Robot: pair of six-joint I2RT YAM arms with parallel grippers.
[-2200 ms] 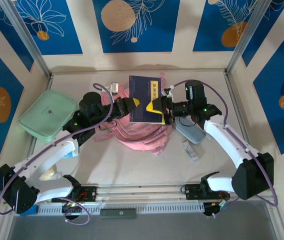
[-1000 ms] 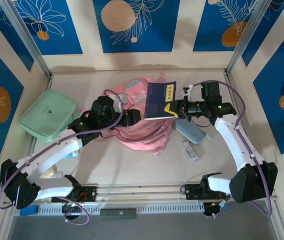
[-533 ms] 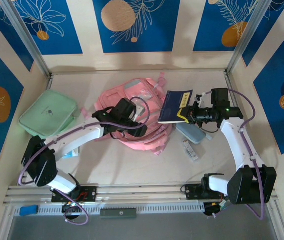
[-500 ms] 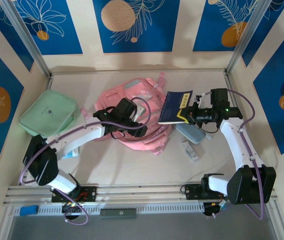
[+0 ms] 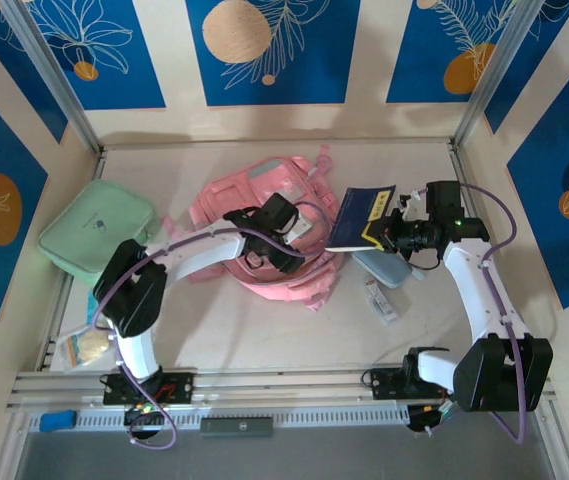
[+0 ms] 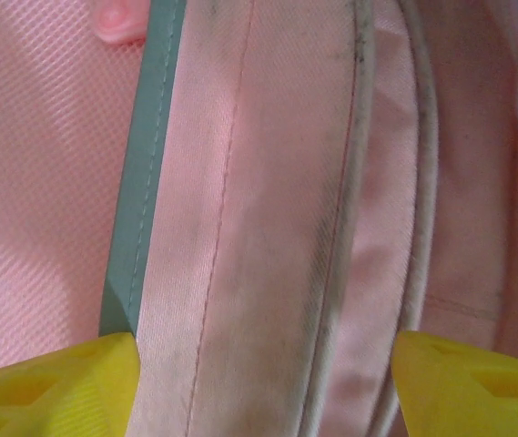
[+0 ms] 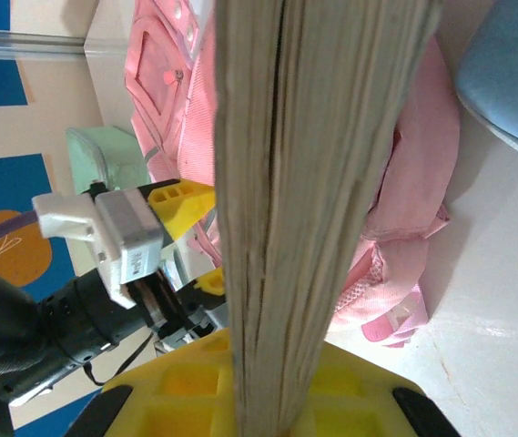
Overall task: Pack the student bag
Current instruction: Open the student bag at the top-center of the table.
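The pink student bag (image 5: 254, 200) lies in the middle of the table. My left gripper (image 5: 282, 245) reaches down onto its right part. In the left wrist view it (image 6: 268, 382) is open, its yellow fingers (image 6: 49, 382) wide apart, with pink bag fabric (image 6: 240, 182) and a grey strip (image 6: 140, 209) close below. My right gripper (image 5: 376, 235) is shut on a dark blue book (image 5: 361, 213), held tilted just off the bag's right edge. In the right wrist view the book's page edge (image 7: 313, 182) stands between the jaws (image 7: 277, 382), with the bag (image 7: 404, 200) behind it.
A mint-green zip case (image 5: 97, 235) lies at the left. A light blue case (image 5: 384, 268) sits under the held book, and a small white item (image 5: 382, 300) lies nearer the front. A snack packet (image 5: 84, 345) rests by the left base. Walls close in on three sides.
The right gripper has carried the book from over the bag to its right edge and tilted it. The left gripper has turned and come down onto the bag.
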